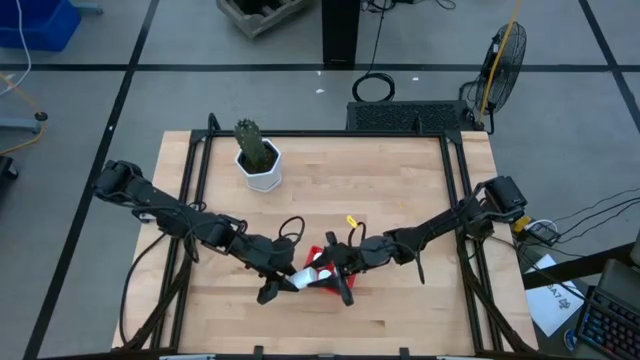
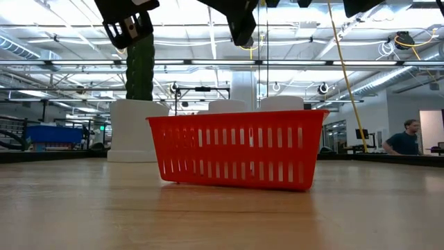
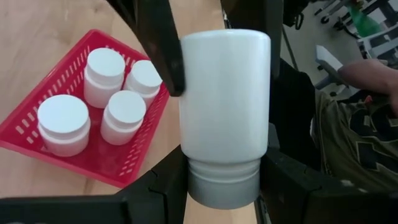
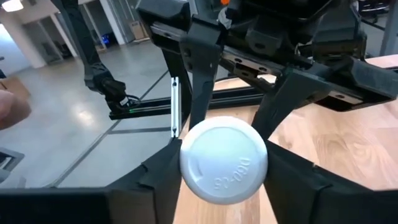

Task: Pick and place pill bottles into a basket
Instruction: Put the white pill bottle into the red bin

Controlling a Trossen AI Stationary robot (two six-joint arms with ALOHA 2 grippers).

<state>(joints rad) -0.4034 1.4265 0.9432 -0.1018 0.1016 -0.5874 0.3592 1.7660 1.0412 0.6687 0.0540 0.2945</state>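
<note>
Fifth bottle point(image 3: 224, 112) pinched between both the left gripper point(image 3: 221, 143) and right gripper point(image 4: 224, 149) just above the red basket point(image 2: 236, 149) holding four pill bottles point(image 3: 106, 99); one should release before the other lowers it in.

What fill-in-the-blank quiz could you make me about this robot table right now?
1. The basket is coloured ____.
2. ____ pill bottles stand inside it.
3. The left hand grips one more white pill ____, meeting the right hand over the basket.
4. The white pot holds a green ____.
Missing words: red; four; bottle; cactus.
</note>
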